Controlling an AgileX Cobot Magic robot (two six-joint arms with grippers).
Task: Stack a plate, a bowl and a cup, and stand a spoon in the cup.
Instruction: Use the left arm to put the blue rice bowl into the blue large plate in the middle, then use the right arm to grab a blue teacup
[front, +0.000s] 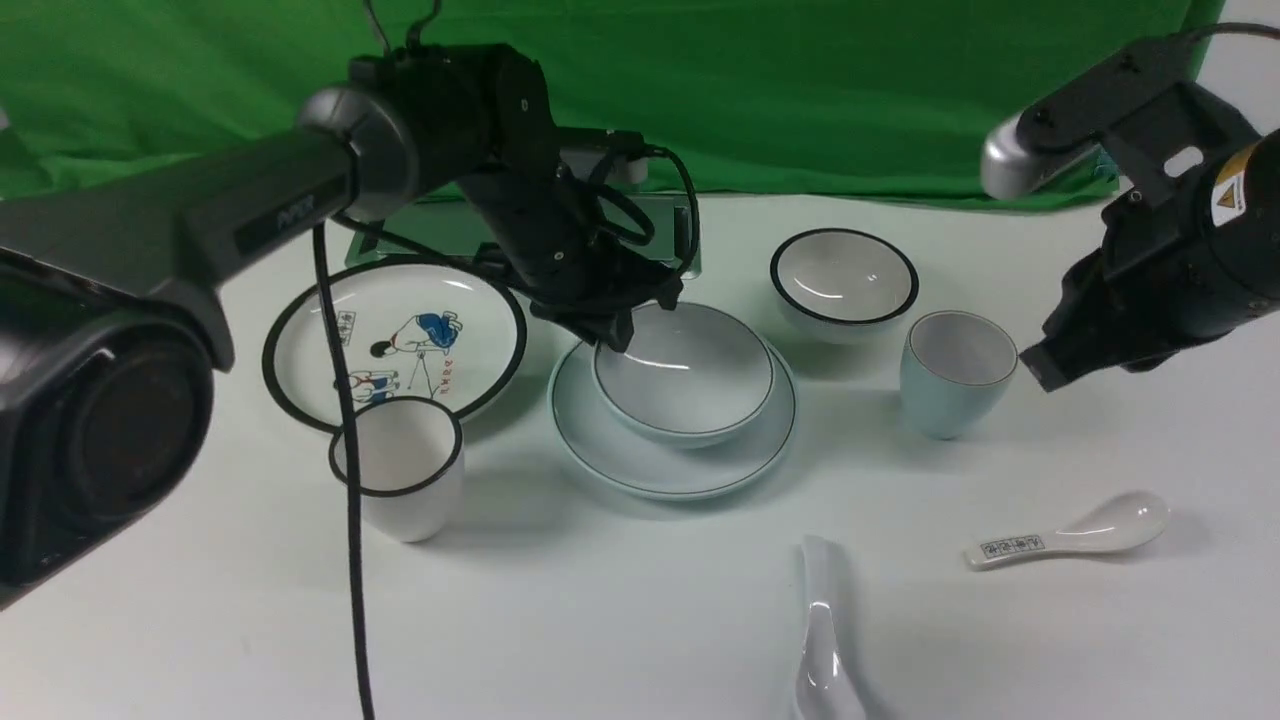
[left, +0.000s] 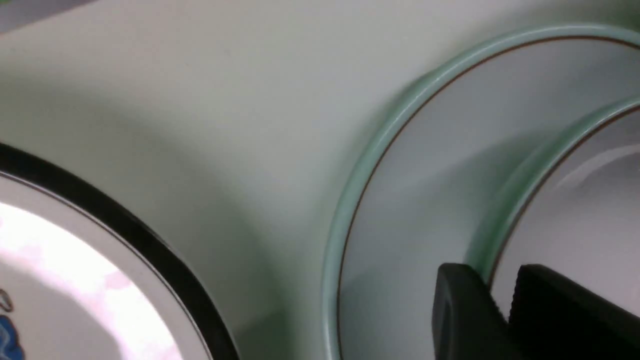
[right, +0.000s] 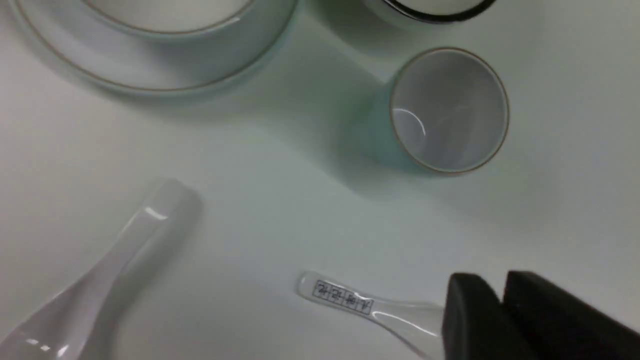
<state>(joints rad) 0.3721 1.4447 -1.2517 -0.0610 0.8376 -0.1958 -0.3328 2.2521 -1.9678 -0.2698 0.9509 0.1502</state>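
The pale blue plate lies mid-table with the wide pale bowl sitting on it. My left gripper is at the bowl's far-left rim. In the left wrist view the left gripper straddles the bowl at its rim, slightly open, one finger outside and one inside. The pale blue cup stands upright to the right of the plate. My right gripper hovers just right of the cup, parted by a narrow gap and holding nothing. The plain white spoon lies at the front.
A cartoon plate with a black rim lies left of the stack, and a black-rimmed white cup stands in front of it. A small black-rimmed bowl sits behind the cup. A patterned spoon lies front right. A green backdrop is behind.
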